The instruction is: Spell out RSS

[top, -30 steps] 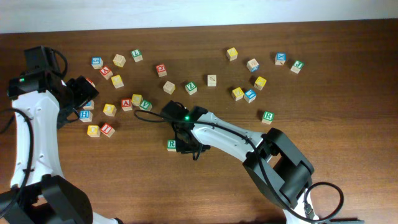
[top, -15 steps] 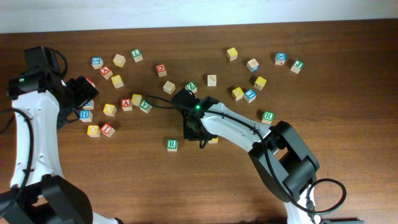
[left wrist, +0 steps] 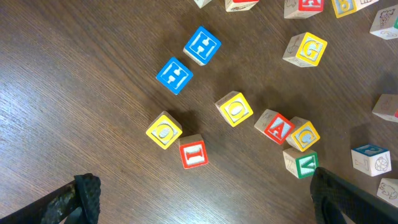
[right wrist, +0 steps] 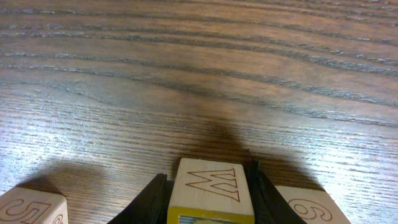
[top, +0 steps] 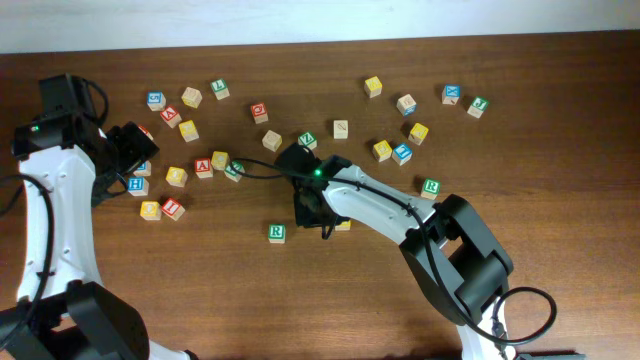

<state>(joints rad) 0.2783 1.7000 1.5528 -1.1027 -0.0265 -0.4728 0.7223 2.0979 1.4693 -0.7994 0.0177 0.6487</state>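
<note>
Far left, your left gripper (left wrist: 202,180) hangs wide open over a tight cluster of blocks (top: 176,177), so there's little room there. The table (top: 200,290) has its far edge behind the scatter, and the near half is bare wood. The green R block (top: 277,232) sits alone mid-table. Just right of it, your right gripper (top: 315,212) is clamped on a yellow-faced block (right wrist: 208,186). Another yellow block (top: 343,225) peeks out just right of that gripper. Some loose blocks (top: 418,132) lie upper right, well apart.
</note>
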